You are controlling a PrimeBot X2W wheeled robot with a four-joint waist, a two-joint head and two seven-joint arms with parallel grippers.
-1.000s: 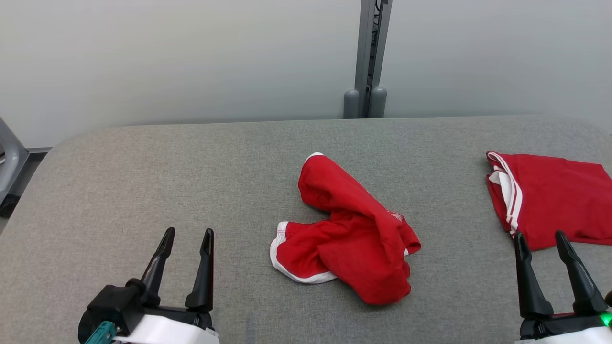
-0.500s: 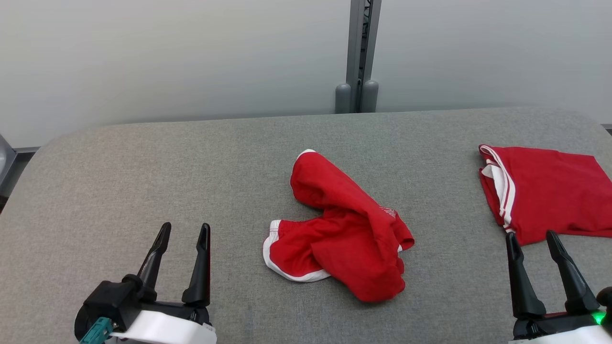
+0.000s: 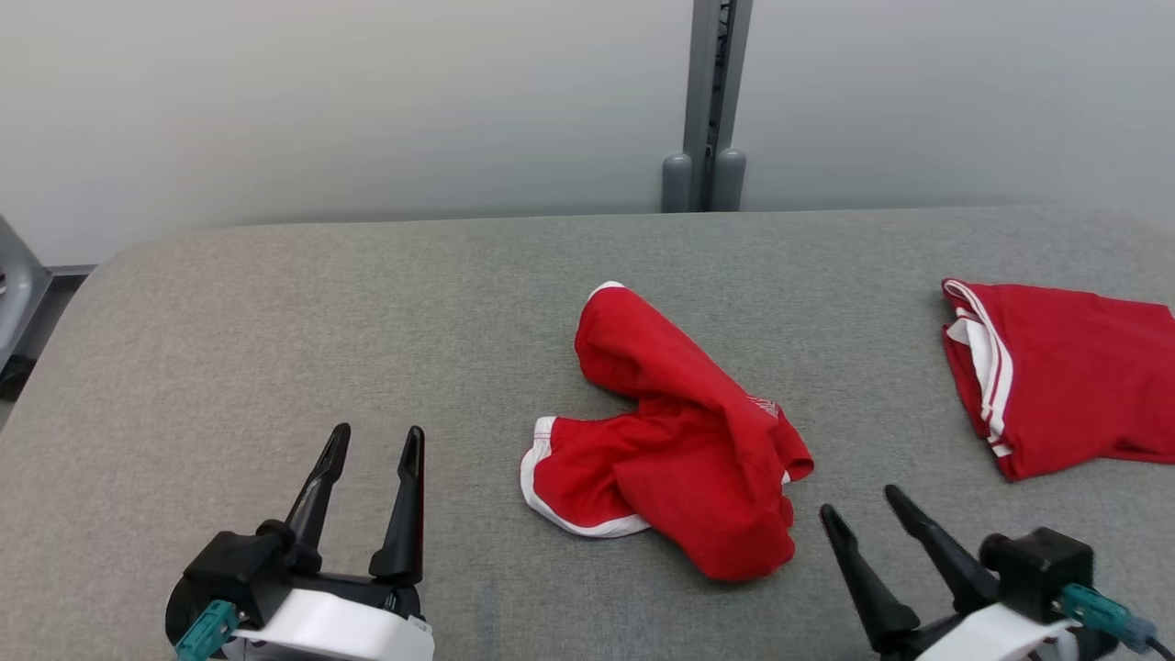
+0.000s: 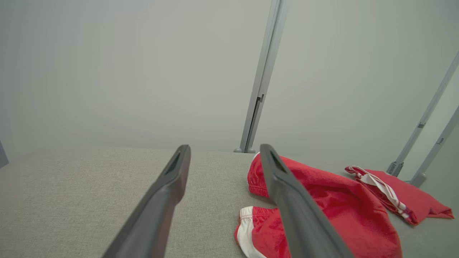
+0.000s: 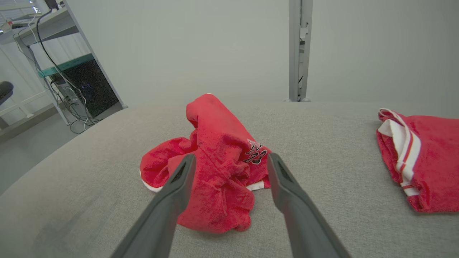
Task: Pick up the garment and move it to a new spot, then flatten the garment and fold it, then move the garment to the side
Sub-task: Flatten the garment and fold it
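Right gripper (image 3: 856, 498) open; grey fabric table (image 3: 275, 349), pale wall (image 3: 367, 110).

1. The crumpled red garment (image 5: 215, 172) in the middle of the table bears a small black-and-white print (image 5: 256, 154) with the number "23".
2. The script word above the number is too creased to read.

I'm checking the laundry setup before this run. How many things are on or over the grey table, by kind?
Red garments: 2 (crumpled garment in the middle, flat garment at the right)
Grippers: 2 (left gripper, right gripper, both open, holding nothing)
Total: 4
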